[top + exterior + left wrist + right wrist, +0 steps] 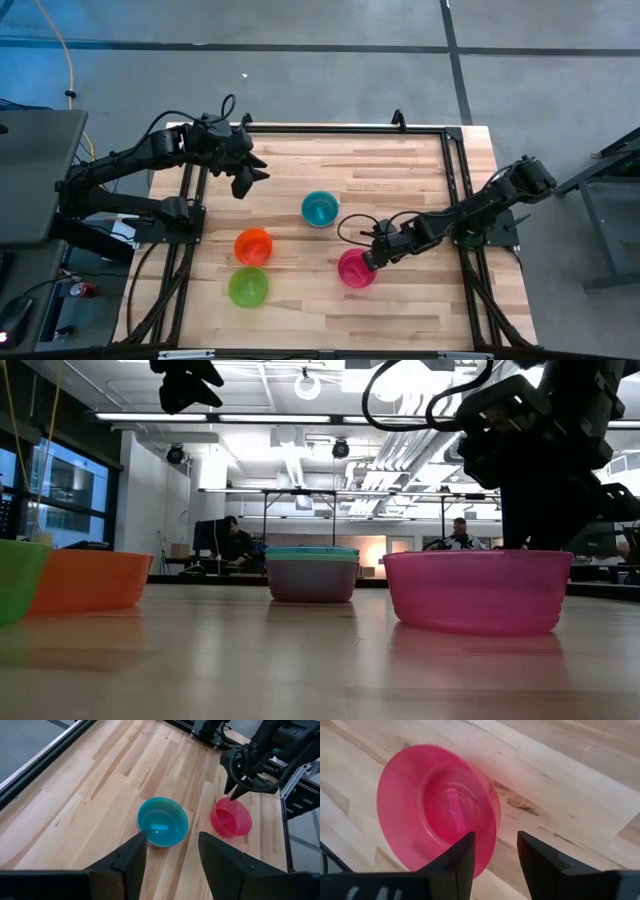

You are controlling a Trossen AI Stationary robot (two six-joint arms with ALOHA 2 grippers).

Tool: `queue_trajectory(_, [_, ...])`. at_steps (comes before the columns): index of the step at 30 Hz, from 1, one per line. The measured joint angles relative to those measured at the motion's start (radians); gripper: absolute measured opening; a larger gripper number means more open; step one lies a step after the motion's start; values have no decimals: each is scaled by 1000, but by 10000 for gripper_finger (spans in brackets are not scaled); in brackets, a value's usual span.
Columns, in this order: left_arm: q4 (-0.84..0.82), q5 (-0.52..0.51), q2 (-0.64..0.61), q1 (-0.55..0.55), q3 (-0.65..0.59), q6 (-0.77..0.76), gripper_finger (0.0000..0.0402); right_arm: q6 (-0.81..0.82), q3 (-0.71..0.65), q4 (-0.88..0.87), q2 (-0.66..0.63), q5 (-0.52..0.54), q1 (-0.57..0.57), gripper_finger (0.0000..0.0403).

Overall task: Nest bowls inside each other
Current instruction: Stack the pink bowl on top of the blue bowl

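The pink bowl [355, 270] sits upright on the table, right of centre. My right gripper [368, 262] is open and low at the bowl's right rim. In the right wrist view the gripper [495, 837] has one finger over the inside of the pink bowl [435, 805] and one outside it, with the rim in the gap. A blue bowl [320, 208] tops a nested stack [312, 575] with purple below. The orange bowl [253, 246] and the green bowl [248, 287] stand apart on their bases. My left gripper [250, 178] is open and raised over the table's far left.
A dark metal frame [455, 180] runs along the table's edges. Bare wood lies between the blue stack and the pink bowl, and along the near edge. People sit at desks [235, 545] in the room beyond the table.
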Motion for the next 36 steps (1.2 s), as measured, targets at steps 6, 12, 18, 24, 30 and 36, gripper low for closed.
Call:
queue_trajectory(6, [0,0,0,0,0,0,168,-22,0,-1,0,2,-16,138])
queue_trajectory(12, [0,0,0,0,0,0,168,-26,-1,-4,0,-1,-20,138])
queue_trajectory(18, [0,0,0,0,0,0,168,-45,-1,31,52,-57,-17,138])
queue_trajectory(24, [0,0,0,0,1,0,168,-45,-2,71,71,-54,-14,130])
queue_trajectory(30, [0,0,0,0,1,-2,168,-52,-2,71,71,-60,-14,47])
queue_trajectory(36, [0,0,0,0,1,-3,168,-44,-1,71,71,-71,-14,11])
